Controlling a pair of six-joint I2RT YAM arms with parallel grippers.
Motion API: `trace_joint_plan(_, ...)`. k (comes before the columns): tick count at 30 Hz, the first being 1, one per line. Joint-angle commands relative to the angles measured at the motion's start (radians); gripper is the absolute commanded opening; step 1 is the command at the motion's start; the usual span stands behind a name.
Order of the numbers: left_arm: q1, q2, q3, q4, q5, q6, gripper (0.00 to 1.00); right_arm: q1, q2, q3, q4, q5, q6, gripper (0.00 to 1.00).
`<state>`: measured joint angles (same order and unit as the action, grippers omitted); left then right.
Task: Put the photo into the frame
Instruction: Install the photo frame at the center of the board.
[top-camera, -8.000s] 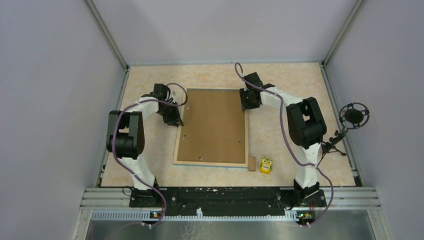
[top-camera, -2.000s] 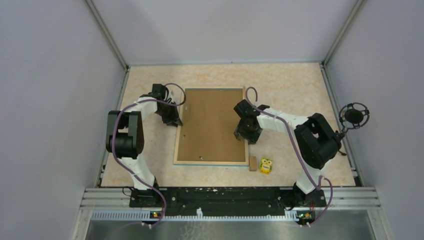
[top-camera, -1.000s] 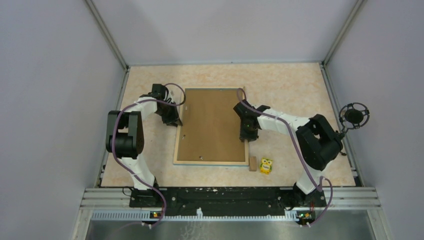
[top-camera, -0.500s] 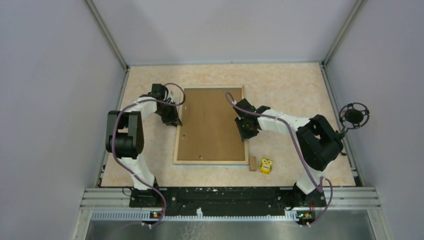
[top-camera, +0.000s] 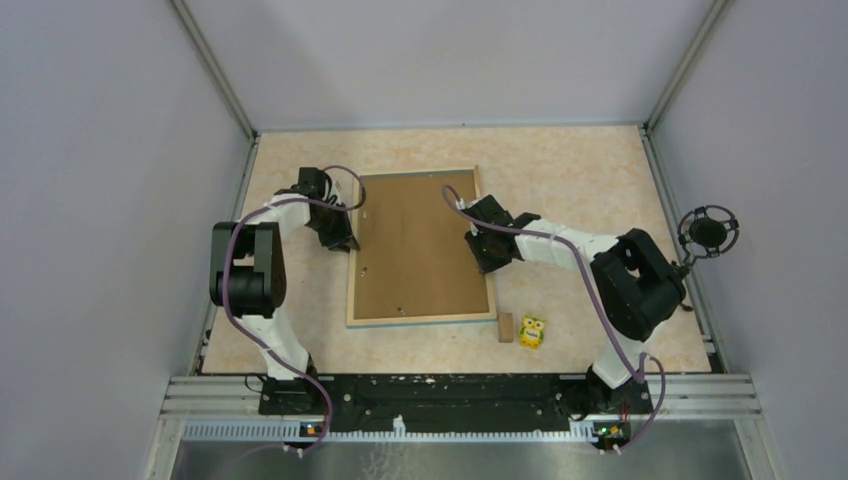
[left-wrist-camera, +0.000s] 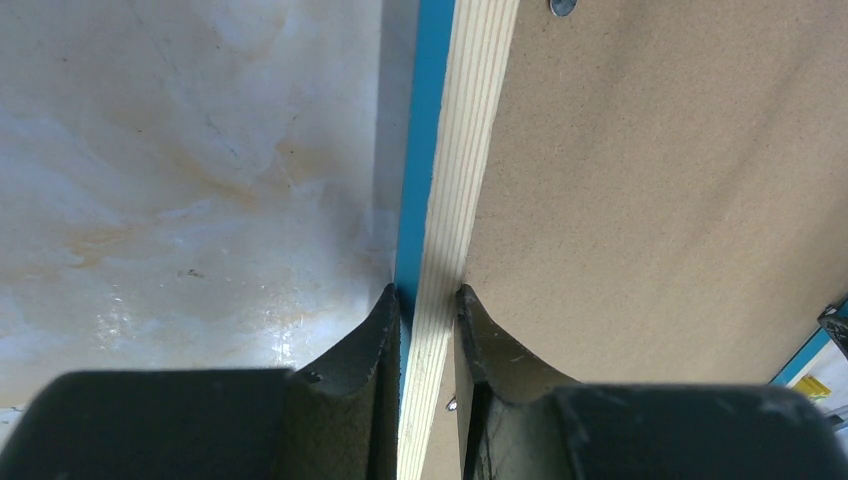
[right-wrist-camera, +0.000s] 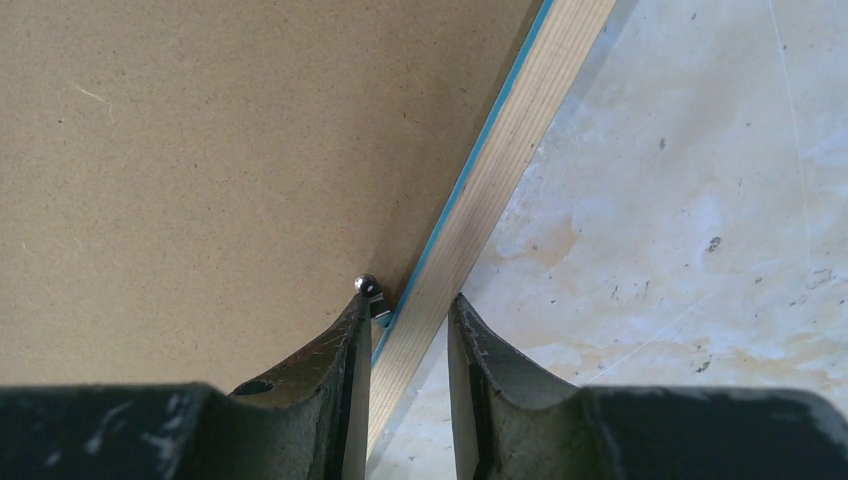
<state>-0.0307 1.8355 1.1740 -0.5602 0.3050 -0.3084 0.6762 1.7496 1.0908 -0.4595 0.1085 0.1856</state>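
1. The left jaws are closed on the frame (left-wrist-camera: 455, 190). In the left wrist view the fingers (left-wrist-camera: 350, 370) pinch its left long rail, one against the blue outer edge and the other against the inner side of the pale wood strip.
2. The right jaws grip the opposite long rail in the same way. In the right wrist view the fingers (right-wrist-camera: 340, 370) bracket the wood strip, and the inner one sits just beside a small metal clip (right-wrist-camera: 368, 287) at the edge of the backing board (right-wrist-camera: 200, 150).
3. From above, the frame lies back-up in the middle of the desk (top-camera: 570, 170), with the brown backing board filling it. The left jaws hold it a little beyond halfway along the rail and the right jaws about halfway.
4. The frame sits slightly skewed, its far end leaning left of its near end.
5. A small wooden block (top-camera: 505, 327) lies just beside the frame's near right corner, with a yellow toy (top-camera: 531, 332) just to its right.
6. A microphone (top-camera: 708, 233) stands at the desk's right edge, well apart from the frame.
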Motion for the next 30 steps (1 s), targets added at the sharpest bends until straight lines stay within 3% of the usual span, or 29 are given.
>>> trace_joint_plan(1, -0.008, 0.007, -0.013, 0.025, 0.023, -0.023, 0.09, 0.008, 0.038, -0.076, 0.167, -0.035, -0.125, 0.0)
trace_joint_plan(7, -0.007, 0.003, -0.015, 0.028, 0.015, -0.024, 0.09, 0.011, 0.039, -0.087, 0.194, -0.011, -0.163, 0.0)
trace_joint_plan(12, -0.007, -0.003, -0.018, 0.027, 0.004, -0.023, 0.09, 0.011, 0.031, -0.034, 0.125, -0.025, -0.09, 0.01)
trace_joint_plan(16, -0.007, 0.007, -0.011, 0.024, 0.01, -0.023, 0.09, 0.01, 0.012, 0.016, 0.075, -0.056, -0.014, 0.25)
trace_joint_plan(20, -0.006, -0.003, -0.016, 0.026, -0.011, -0.025, 0.11, 0.009, 0.01, 0.04, 0.061, -0.085, 0.031, 0.41)
trace_joint_plan(27, -0.005, -0.01, -0.018, 0.027, -0.013, -0.023, 0.19, 0.004, 0.019, 0.026, 0.063, -0.078, 0.046, 0.46)
trace_joint_plan(30, -0.005, -0.006, -0.018, 0.029, -0.009, -0.024, 0.19, -0.001, 0.024, 0.02, 0.065, -0.072, 0.051, 0.4)
